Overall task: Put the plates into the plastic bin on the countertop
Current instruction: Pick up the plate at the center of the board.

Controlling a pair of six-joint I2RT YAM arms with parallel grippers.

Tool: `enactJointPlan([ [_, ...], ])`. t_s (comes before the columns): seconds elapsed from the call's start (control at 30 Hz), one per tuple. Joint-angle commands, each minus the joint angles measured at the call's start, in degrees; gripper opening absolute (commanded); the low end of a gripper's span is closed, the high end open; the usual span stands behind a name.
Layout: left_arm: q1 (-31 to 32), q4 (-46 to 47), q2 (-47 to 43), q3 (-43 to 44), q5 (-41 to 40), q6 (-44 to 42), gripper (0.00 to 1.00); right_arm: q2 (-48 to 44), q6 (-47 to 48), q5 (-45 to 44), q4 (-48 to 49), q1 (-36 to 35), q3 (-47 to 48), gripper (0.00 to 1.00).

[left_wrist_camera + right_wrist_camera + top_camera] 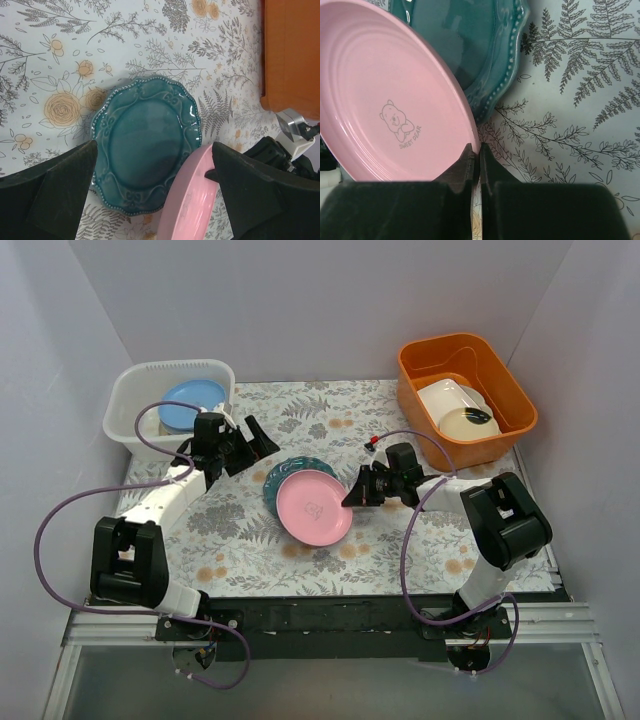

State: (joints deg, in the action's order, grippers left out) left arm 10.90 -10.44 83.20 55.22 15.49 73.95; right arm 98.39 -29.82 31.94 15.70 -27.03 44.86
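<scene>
The top view looks down from behind the arms over the whole tabletop (240, 540); both wrist views closely share the teal plate (145, 150) and pink plate (385, 100).

SITE: robot test cell, mocked up as a kitchen | EVIDENCE: plain white panels (320, 300) box you in at 9, 12 and 3 o'clock | bare aluminium rail (110, 628) at 6 o'clock | countertop (250, 540) is a printed sheet | purple cables (40, 545) loop loose at 8 and 5 o'clock

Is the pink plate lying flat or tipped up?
Tipped up: the right gripper pinches the pink plate by its rim, slanting it over the teal plate.
</scene>
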Motion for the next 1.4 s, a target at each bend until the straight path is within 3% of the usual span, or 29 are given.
enactJointPlan([
  [0.0, 0.4, 0.1, -4.4, -1.1, 4.0, 0.0, 0.98, -1.2, -0.2, 0.6, 2.6, 0.1, 1.5, 0.01],
  [0.53, 2.2, 4.7, -6.7, -9.4, 21.1, 0.8, 0.98, -5.8, -0.5, -2.9, 0.3, 0.5, 1.4, 0.01],
  [1.03, 3.7, 6.1, -10.3, -14.4, 23.9, 2.9, 0.93, -4.0, -0.7, -0.9, 0.9, 0.5, 5.5, 0.01],
  [1.13, 4.0, 6.1, -9.4, -14.6, 24.2, 2.8, 0.86, -3.6, -1.3, -0.3, 2.3, 0.5, 5.2, 0.01],
  [1.23, 4.7, 6.7, -7.9, -14.7, 25.2, 2.5, 0.73, -3.2, -1.6, 0.7, 3.1, 0.5, 5.3, 0.01],
  [1.27, 4.9, 6.9, -7.4, -14.8, 25.2, 2.7, 0.62, -3.1, -1.7, 0.8, 3.1, 0.5, 5.2, 0.01],
  [1.33, 5.6, 8.2, -6.3, -15.1, 25.4, 2.9, 0.52, -3.3, -1.8, 0.9, 3.4, 0.5, 5.1, 0.01],
  [1.37, 5.8, 8.5, -6.0, -15.3, 25.5, 3.1, 0.41, -3.5, -1.8, 0.9, 3.4, 0.5, 5.0, 0.01],
])
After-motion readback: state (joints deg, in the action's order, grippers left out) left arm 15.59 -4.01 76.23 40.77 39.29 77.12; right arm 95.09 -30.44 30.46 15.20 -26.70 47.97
